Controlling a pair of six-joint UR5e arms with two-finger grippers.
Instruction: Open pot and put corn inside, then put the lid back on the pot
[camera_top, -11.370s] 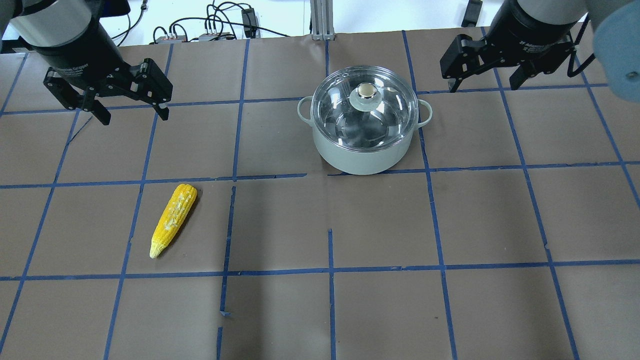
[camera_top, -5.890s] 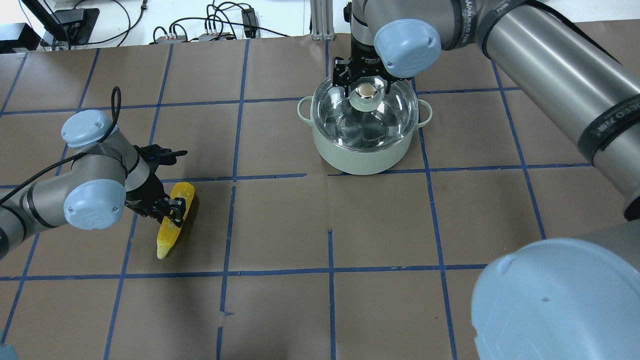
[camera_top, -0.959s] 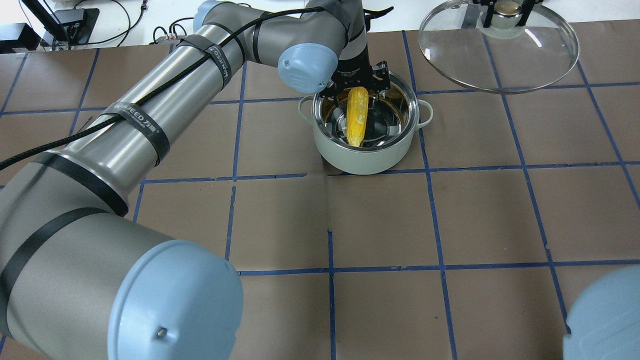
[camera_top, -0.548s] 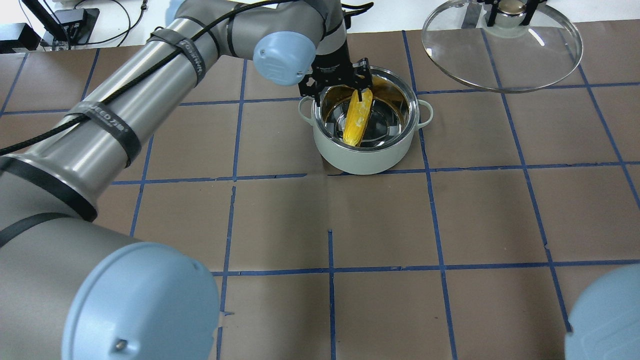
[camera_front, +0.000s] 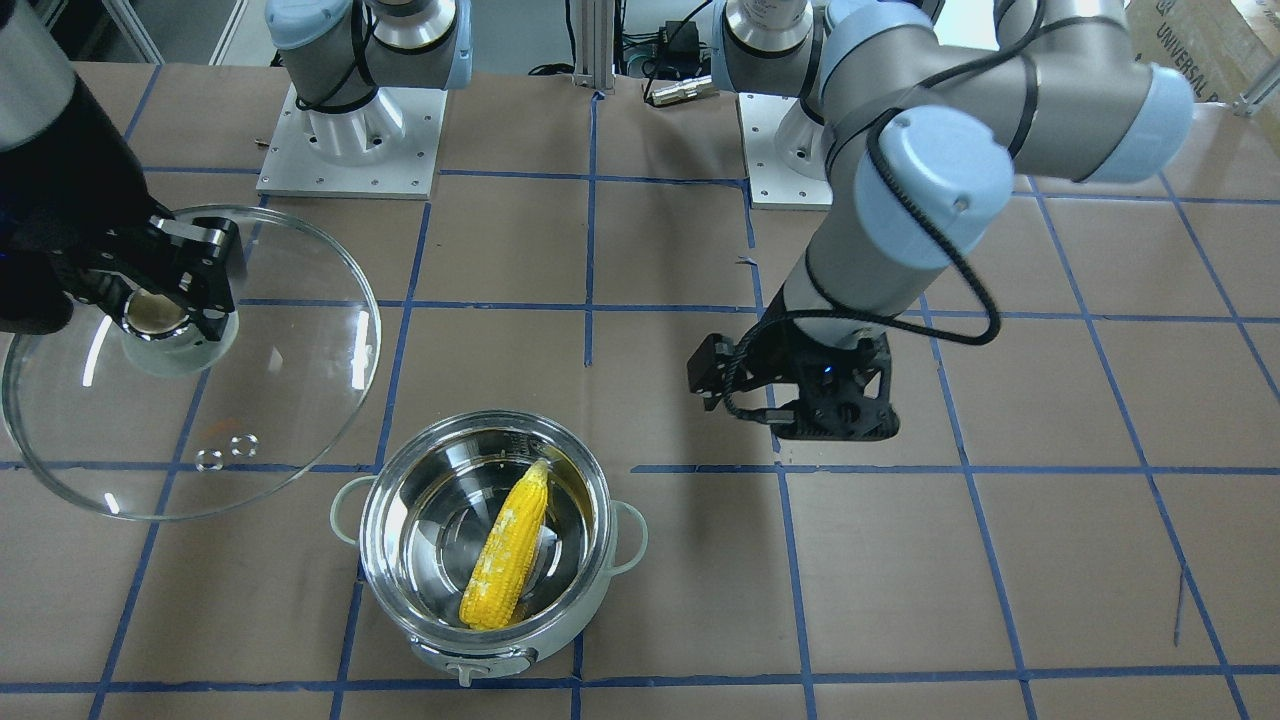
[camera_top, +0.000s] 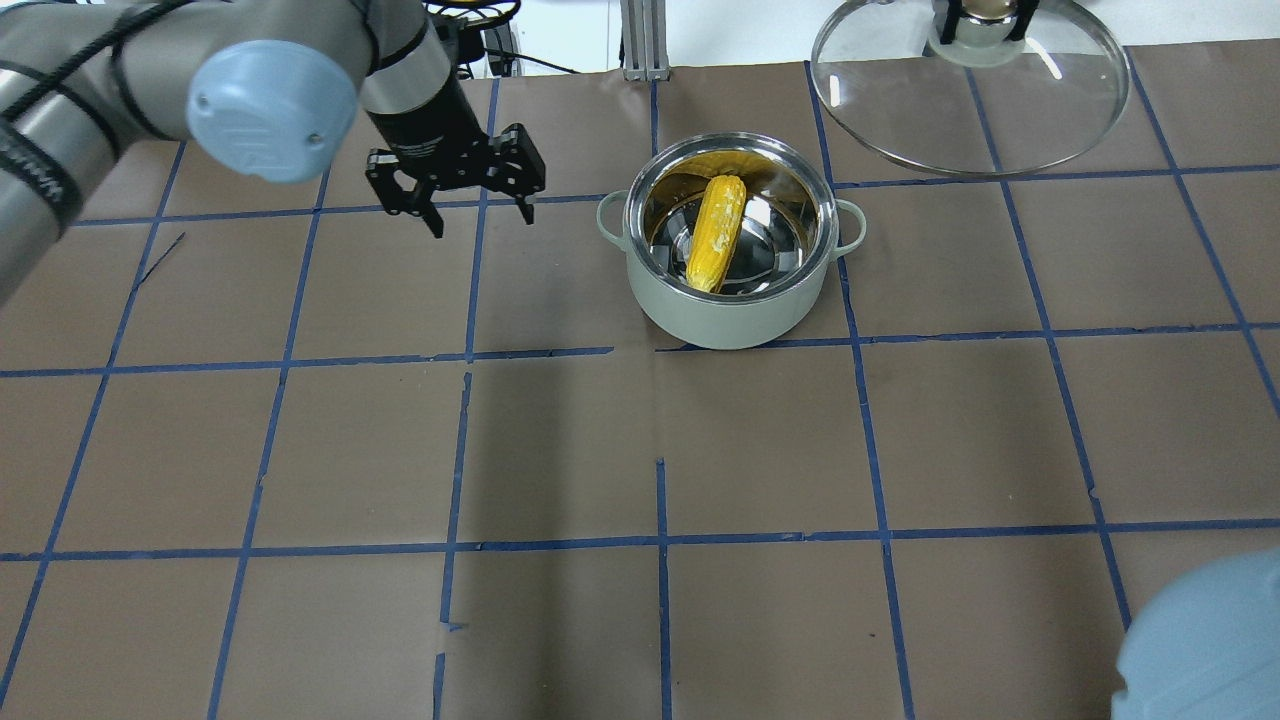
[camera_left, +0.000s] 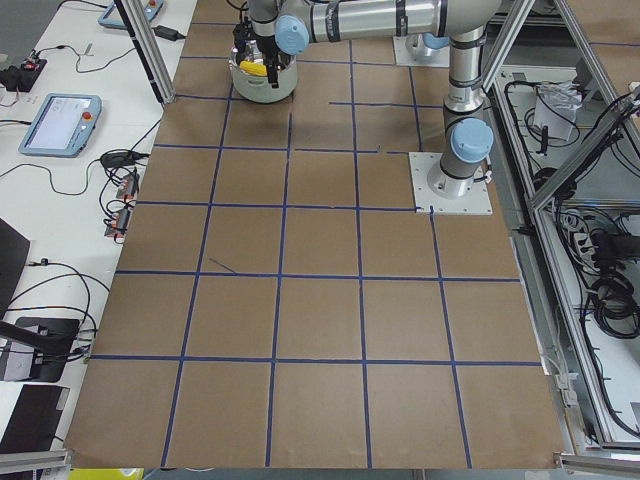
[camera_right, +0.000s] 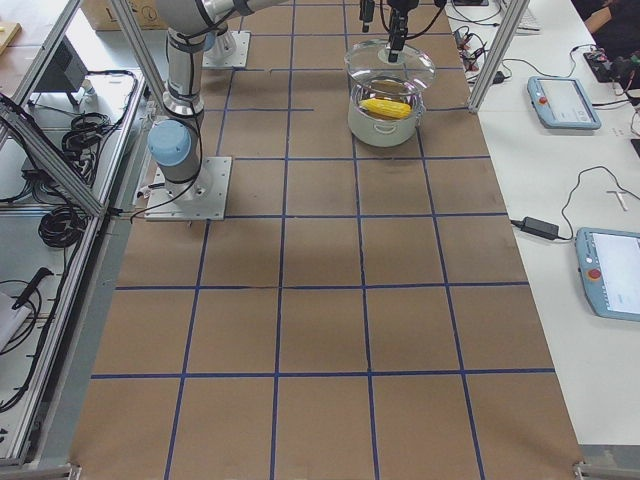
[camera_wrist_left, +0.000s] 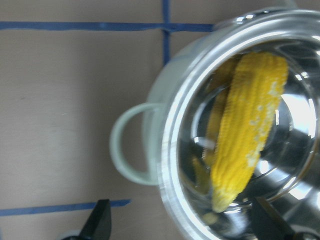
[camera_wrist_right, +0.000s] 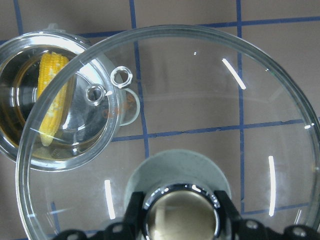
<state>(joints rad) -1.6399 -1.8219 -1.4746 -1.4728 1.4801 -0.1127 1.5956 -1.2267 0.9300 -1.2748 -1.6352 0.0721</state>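
A: Left gripper (camera_top: 482, 222) hangs above the brown paper table with its blue tape grid (camera_top: 760, 450), jaws spread wide, nothing between them!
B: Where's the pot from there?
A: The round shiny steel pot with the pale mint-white body (camera_top: 730, 315) stands off to that gripper's side, toward the robot's right, apart from it. In the left wrist view one small loop handle (camera_wrist_left: 131, 145) and the steel rim show above the dark fingertips (camera_wrist_left: 100, 222).
B: And the corn?
A: The yellow tapered corn cob (camera_top: 715, 235) is inside the pot, lying slantwise. Its blunt end is by the wall away from the robot, its pointed tip toward the robot. No finger touches it.
B: Over to the other arm.
A: Right gripper (camera_front: 160, 312) is clamped onto the pale grey-green knob with the metal cap (camera_wrist_right: 179, 212). The large round clear glass lid (camera_top: 1000, 120) hangs under it, in the air, off the table.
B: Over the pot?
A: No! The pot sits below and to one side of that gripper, toward the robot's left. From the right wrist camera only the lid's edge, with its two little vent rings (camera_wrist_right: 121, 76), overlaps the pot's rim. The pot's mouth is uncovered.
B: The front tab?
A: The control tab (camera_front: 470, 668) faces away from the robot.
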